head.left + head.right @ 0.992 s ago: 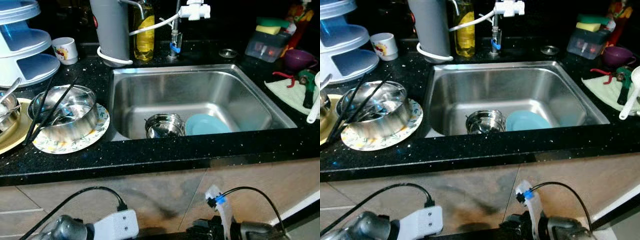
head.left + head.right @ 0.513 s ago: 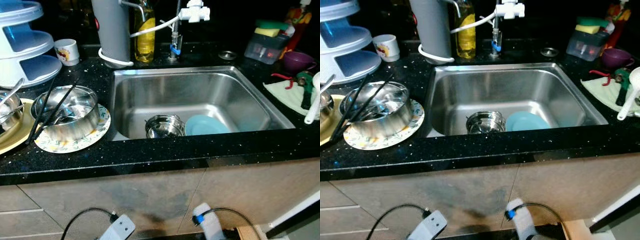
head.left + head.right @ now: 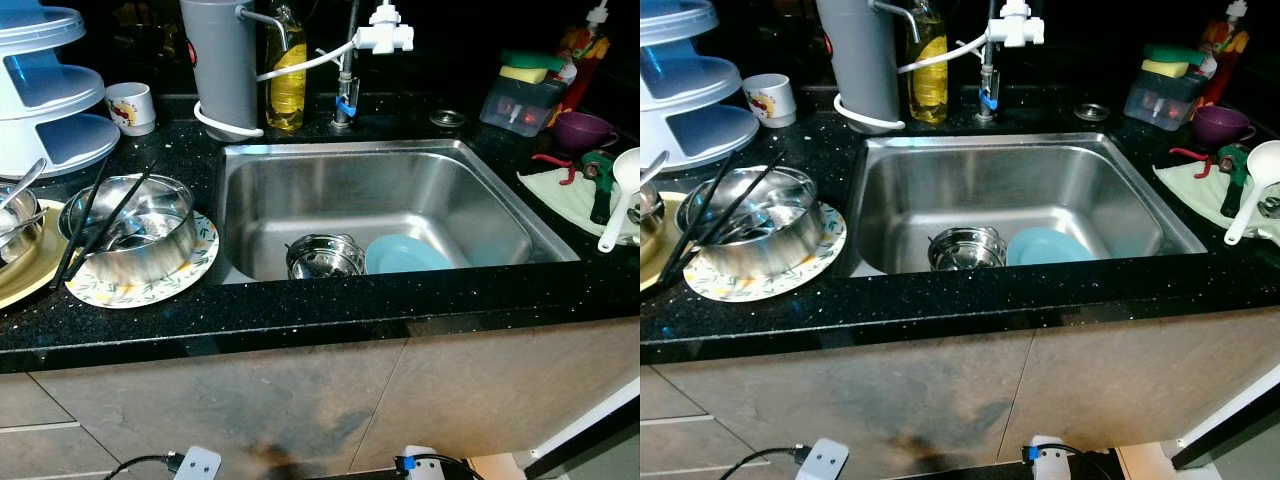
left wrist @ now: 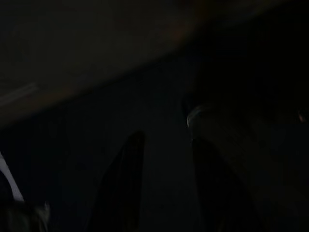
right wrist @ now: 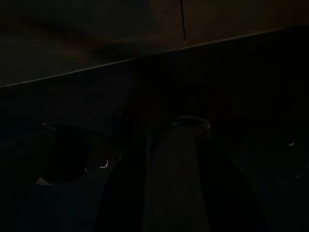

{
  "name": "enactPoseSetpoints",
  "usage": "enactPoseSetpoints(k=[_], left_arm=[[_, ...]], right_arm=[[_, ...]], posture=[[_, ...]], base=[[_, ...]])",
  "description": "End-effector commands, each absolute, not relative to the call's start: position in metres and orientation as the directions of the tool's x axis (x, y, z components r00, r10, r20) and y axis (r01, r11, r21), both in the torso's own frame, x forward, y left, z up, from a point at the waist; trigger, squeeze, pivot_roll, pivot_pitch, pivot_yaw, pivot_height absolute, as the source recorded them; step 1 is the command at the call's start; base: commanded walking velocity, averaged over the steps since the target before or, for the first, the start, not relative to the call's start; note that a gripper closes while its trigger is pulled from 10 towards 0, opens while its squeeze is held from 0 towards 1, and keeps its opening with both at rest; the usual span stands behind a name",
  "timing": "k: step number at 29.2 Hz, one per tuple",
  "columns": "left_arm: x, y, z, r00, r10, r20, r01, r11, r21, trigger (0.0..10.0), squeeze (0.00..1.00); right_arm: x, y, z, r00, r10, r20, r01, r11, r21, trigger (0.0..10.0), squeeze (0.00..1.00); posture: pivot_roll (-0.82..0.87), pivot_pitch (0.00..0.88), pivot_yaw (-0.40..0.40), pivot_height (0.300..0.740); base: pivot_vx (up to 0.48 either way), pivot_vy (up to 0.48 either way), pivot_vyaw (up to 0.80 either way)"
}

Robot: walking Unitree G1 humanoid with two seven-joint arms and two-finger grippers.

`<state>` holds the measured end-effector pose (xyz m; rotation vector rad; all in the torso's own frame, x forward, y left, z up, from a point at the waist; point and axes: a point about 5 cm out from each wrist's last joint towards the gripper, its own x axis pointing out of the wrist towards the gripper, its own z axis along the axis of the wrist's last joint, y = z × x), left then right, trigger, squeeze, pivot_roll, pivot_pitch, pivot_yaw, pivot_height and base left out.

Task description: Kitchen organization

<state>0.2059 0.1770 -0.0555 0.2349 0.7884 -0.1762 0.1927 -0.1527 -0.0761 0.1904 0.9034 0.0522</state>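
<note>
Left eye view shows a steel bowl (image 3: 325, 257) and a blue plate (image 3: 405, 254) lying touching in the sink (image 3: 400, 160). Both look hard, wet and slippery; I would grab their rims. Both grippers hang in the dark; their fingers show only as dark shapes.

I can read no words, brands or numbers anywhere before me: the small white cup (image 3: 131, 106) left of the sink (image 3: 385, 160) bears a coloured picture too small to make out, and the yellow bottle (image 3: 285, 75) behind the sink shows no legible label.
</note>
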Motion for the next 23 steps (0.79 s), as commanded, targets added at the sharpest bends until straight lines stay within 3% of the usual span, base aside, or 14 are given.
enactPoseSetpoints(k=[1,7,23], left_arm=[[0.1967,0.1758,-0.0628,0.68,-0.066,-0.731,0.235,0.963,0.132,10.0,0.0],[0.1964,0.1744,-0.0641,0.705,-0.065,-0.706,0.195,0.975,0.105,10.0,0.0],[0.1967,0.1737,-0.0674,0.705,-0.099,-0.702,0.221,0.972,0.085,10.0,0.0]], right_arm=[[0.1856,-0.1529,-0.0807,0.602,0.121,-0.789,0.037,0.983,0.179,10.0,0.0],[0.1873,-0.1528,-0.0806,0.619,0.117,-0.777,0.047,0.982,0.185,10.0,0.0],[0.1877,-0.1492,-0.0813,0.625,0.134,-0.769,0.036,0.979,0.2,10.0,0.0]], posture=[[-0.03,0.167,-0.021,0.74],[-0.03,0.168,-0.033,0.74],[-0.03,0.172,-0.036,0.74]], base=[[0.0,0.0,0.0],[0.0,0.082,0.0],[0.0,0.469,0.0]])
